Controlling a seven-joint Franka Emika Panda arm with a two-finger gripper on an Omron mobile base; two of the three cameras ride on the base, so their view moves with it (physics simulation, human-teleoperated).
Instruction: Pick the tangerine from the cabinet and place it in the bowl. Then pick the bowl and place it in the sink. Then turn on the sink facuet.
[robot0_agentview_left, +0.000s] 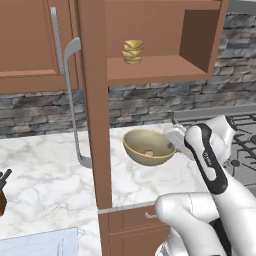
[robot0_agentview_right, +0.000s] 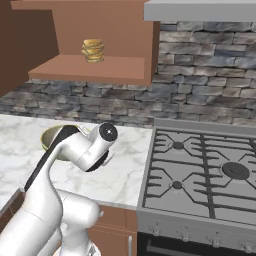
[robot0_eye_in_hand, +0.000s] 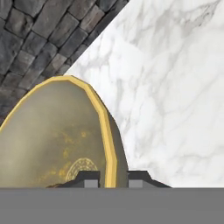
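A: Gripper (robot0_eye_in_hand: 109, 178), status?
B: Clamped on bowl (robot0_agentview_left: 148, 147) rim; one fingertip (robot0_eye_in_hand: 89, 179) inside the wall, the other outside. Pinched at the right-hand edge as the left base view has it, likely because the wall is the one part thin enough to fit between the pads.

A: Bowl, location?
B: On marble counter (robot0_agentview_left: 50, 175), just right of the open cabinet door (robot0_agentview_left: 95, 105), near the stone backsplash (robot0_agentview_left: 150, 102). Resting or barely lifted, cannot tell.

A: Tangerine?
B: Small orange-brown item (robot0_agentview_left: 148, 152) low in the bowl, partly hidden by the near wall. Judged the tangerine, so first step counted as done.

A: Cabinet (robot0_agentview_left: 165, 45)?
B: Open, shelf exposed. Holds a stack of tan rings (robot0_agentview_left: 133, 51), not part of the task.

A: Sink (robot0_agentview_left: 40, 243)?
B: Pale corner at lower left of left base view, well apart from the bowl, beyond the door. Faucet not identified with confidence.

A: Other fixtures?
B: Gas stove (robot0_agentview_right: 205, 175) to the right of the counter, range hood (robot0_agentview_right: 200, 10) above.

A: Step in hand, risks?
B: Judged: lifting bowl for carry to sink. One-sided rim grip may let the bowl tilt and spill the fruit; open door stands between bowl and sink, needs clearing.
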